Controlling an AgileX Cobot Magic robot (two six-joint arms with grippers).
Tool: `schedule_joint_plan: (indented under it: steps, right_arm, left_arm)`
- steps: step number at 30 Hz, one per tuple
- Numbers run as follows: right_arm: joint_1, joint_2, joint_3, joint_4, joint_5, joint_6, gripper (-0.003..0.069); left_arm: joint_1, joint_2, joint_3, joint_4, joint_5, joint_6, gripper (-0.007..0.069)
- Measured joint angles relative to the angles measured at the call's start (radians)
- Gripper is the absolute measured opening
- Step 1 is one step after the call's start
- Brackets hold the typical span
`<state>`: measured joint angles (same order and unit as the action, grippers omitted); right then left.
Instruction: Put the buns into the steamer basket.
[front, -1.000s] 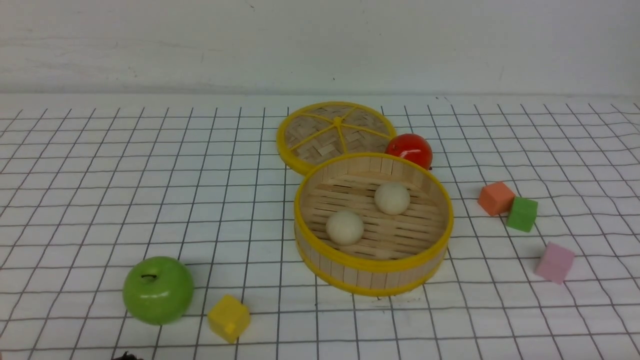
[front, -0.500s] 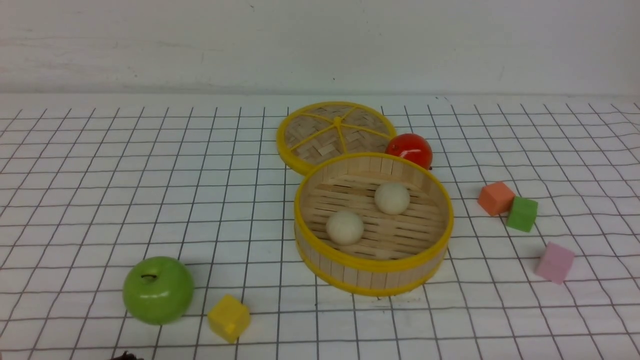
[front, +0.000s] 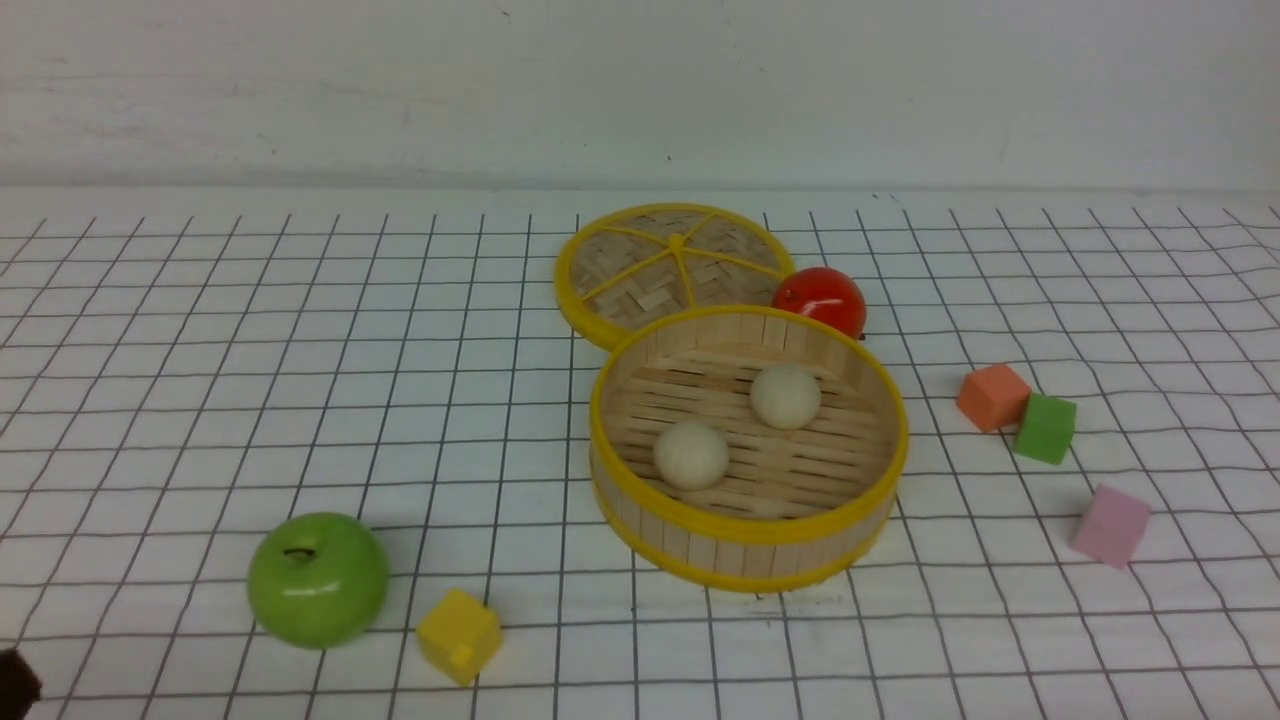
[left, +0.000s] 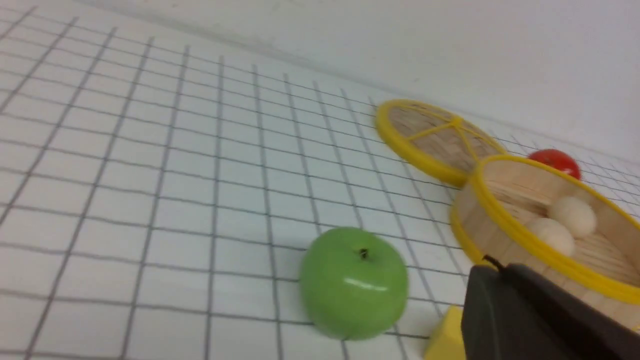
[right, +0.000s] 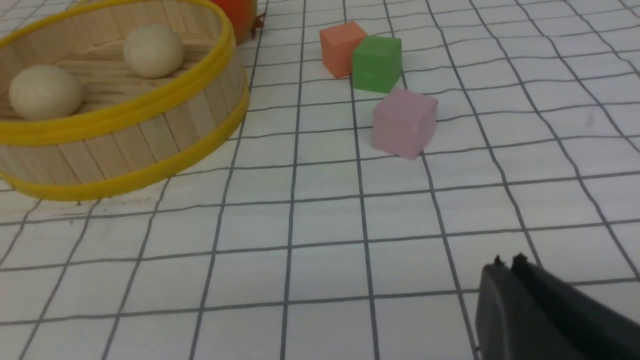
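Two cream-white buns (front: 691, 455) (front: 785, 396) lie side by side on the slatted floor of the steamer basket (front: 745, 528), right of the table's middle. Neither gripper touches them. My left gripper (left: 492, 267) is shut with nothing in it, held well above the table on the near side of the basket (left: 505, 220), beside the green apple; both buns (left: 550, 235) (left: 572, 216) show past it. My right gripper (right: 507, 265) is also shut and empty, over bare grid cloth well to the near right of the basket (right: 125, 115). Only a dark bit of the left arm (front: 15, 685) shows in the front view.
A flat woven lid (front: 672, 265) and a red fruit (front: 820, 298) sit just behind the basket. A green apple (front: 317, 578) and a yellow cube (front: 458, 635) lie near front left. Orange (front: 991, 396), green (front: 1045, 428) and pink (front: 1110, 525) cubes lie to the right.
The dark bit of my left arm at the front view's bottom edge has shifted left, from below the apple to the corner. Buns, basket and the other things have not moved.
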<state>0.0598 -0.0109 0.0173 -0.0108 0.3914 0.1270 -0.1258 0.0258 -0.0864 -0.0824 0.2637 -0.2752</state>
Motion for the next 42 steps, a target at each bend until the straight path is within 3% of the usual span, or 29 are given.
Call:
schedule_joint_plan:
  steps: [7,42]
  right_arm:
    - [0.0,0.0,0.0,0.0,0.0,0.0,0.0013]
    - [0.0,0.0,0.0,0.0,-0.001,0.0,0.0046]
  left_arm:
    - [0.044,-0.036,0.116,-0.033,0.121,-0.023,-0.0013]
    - [0.044,-0.036,0.117,-0.068,0.12,-0.033,-0.0013]
